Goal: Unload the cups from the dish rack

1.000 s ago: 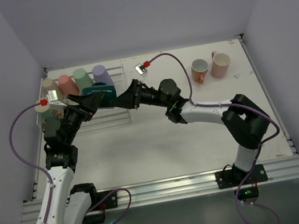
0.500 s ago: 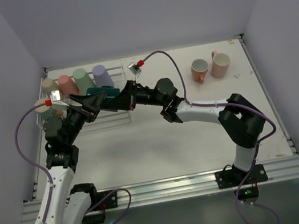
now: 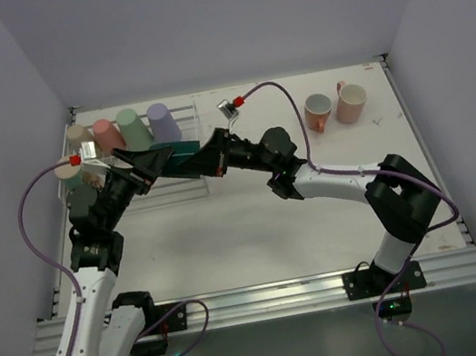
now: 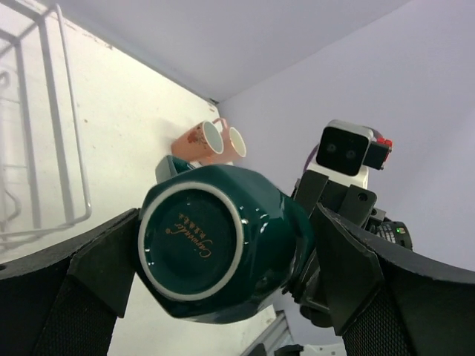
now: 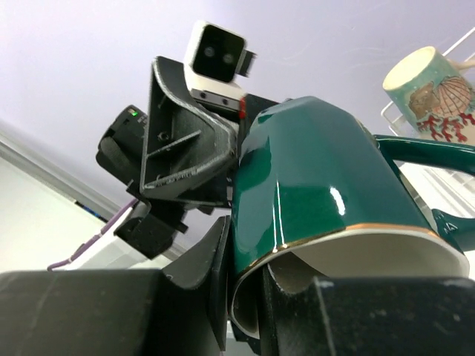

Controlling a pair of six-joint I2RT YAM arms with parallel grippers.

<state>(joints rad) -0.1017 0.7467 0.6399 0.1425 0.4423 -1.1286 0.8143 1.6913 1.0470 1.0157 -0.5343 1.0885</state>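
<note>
Mug (image 4: 223,245) in glossy dark green: faceted walls, pale foot ring round gilt script on the base, thin gold line at the rim, pale inside. Held on its side in the air over the right end of the thin-wire dish rack (image 4: 48,133), between the two arms. Pinched at the rim by the right gripper (image 5: 249,297), one finger inside, one outside. Flanked by the left gripper (image 3: 153,159), black fingers spread wide, released.

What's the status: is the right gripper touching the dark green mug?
Touching. Right wrist view: right gripper pinches the rim of the dark green mug, one finger inside, one outside.
</note>
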